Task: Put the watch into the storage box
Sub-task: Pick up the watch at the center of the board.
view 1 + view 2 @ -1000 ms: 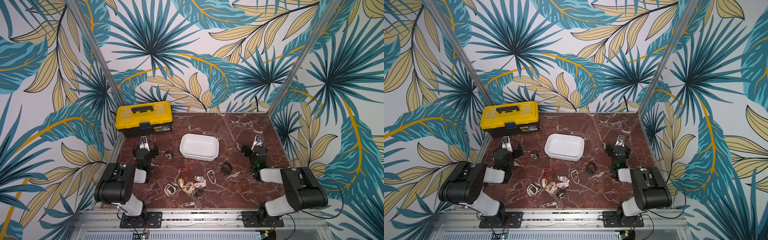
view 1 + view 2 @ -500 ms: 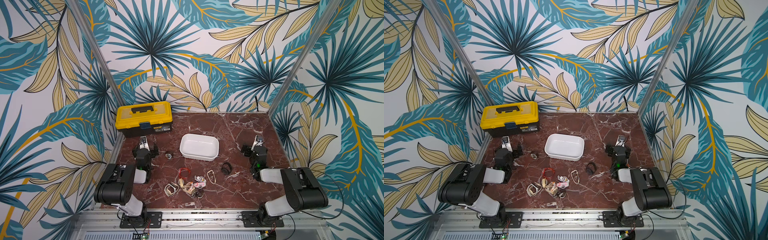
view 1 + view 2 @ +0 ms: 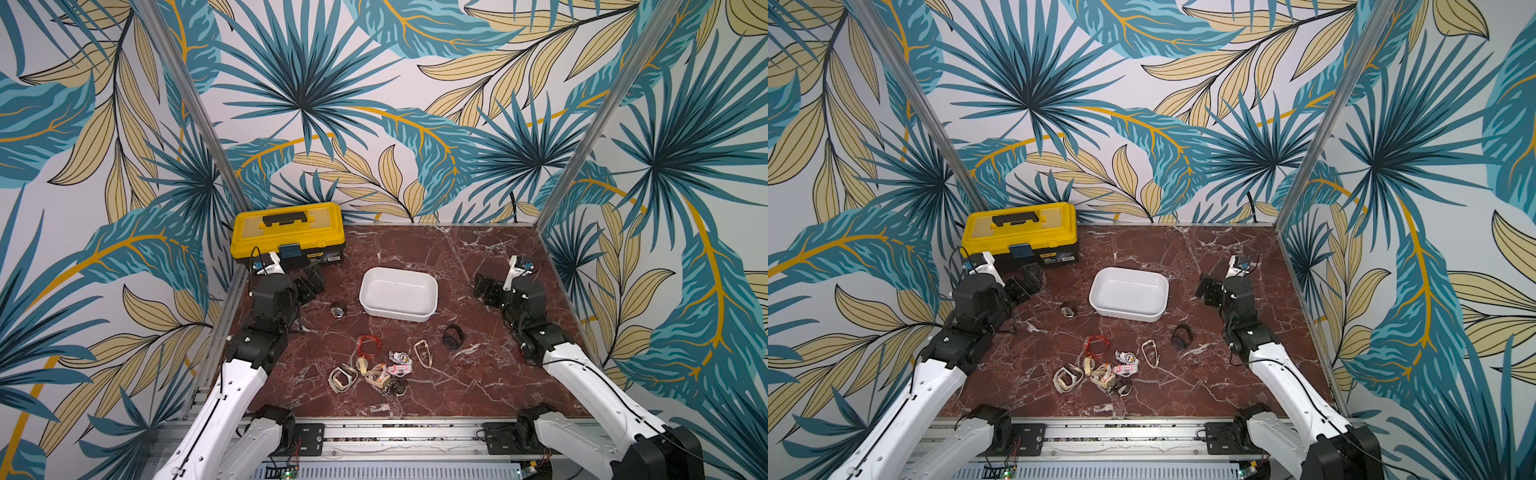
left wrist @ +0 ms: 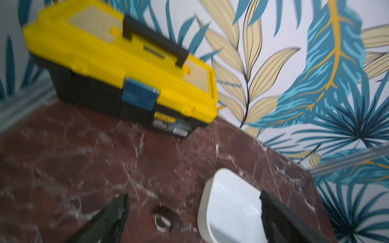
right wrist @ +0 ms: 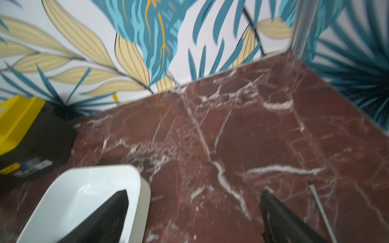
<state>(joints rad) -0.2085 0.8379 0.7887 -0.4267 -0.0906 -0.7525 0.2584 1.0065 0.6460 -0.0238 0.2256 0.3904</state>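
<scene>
The storage box (image 3: 397, 293), a shallow white tub, sits empty at mid-table in both top views (image 3: 1128, 293). Several watches lie loose. A small dark one (image 3: 338, 311) rests left of the box, and the left wrist view shows it (image 4: 162, 218) blurred between my fingers' lines. A black watch (image 3: 452, 336) lies right of the box's front. A pile of pale, pink and red watches (image 3: 376, 368) is nearer the front. My left gripper (image 3: 311, 283) hovers open left of the box. My right gripper (image 3: 485, 289) hovers open to its right. Both are empty.
A yellow-lidded black toolbox (image 3: 289, 232) stands shut at the back left corner, just behind my left gripper. Leaf-patterned walls with metal posts close the table on three sides. A metal rail (image 3: 386, 434) runs along the front edge.
Both arms have unfolded and lifted from their low folded pose, carrying the grippers a little inward towards the white box. The watches and boxes have not moved.
</scene>
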